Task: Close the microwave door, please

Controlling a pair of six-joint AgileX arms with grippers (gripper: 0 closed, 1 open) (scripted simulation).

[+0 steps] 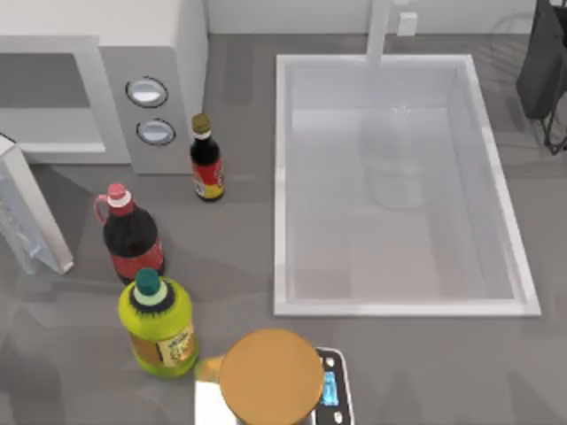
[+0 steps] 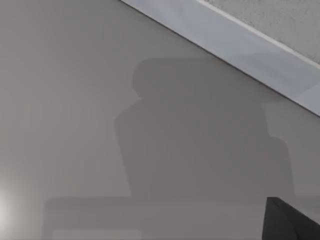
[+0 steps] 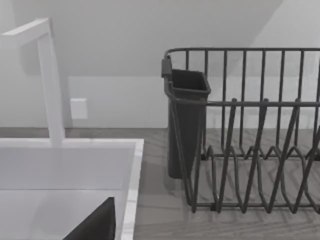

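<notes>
Scale and lid (image 1: 270, 376): nearest to the camera, at the bottom edge of the top view — an orange round top over a small grey scale with a blue display.
Bottles: a yellow-green bottle (image 1: 159, 323), behind it a dark bottle with a pink cap (image 1: 131, 235), then a small dark sauce bottle (image 1: 206, 159) just beside the microwave's dial panel.
Microwave door (image 1: 31, 217): it stands open at the left edge of the tabletop (image 1: 239, 257), swung out well away from the cavity, the white frame seen edge-on.
Microwave (image 1: 151, 106): at the far left, the cavity open, two round dials on the grey panel.
Sink (image 1: 399, 71): a big white basin on the right half, with the tap at its far side.
Dish rack (image 3: 250, 150): a dark wire rack with a cutlery cup, beyond the sink in the right wrist view.
Jaws: I cannot tell their state for either arm.
Step in hand: I judge the closing is not yet begun — the door is fully open.
Next move: the left arm should probably reach the outer face of the door and push it round toward the cavity, keeping off the bottles.
</notes>
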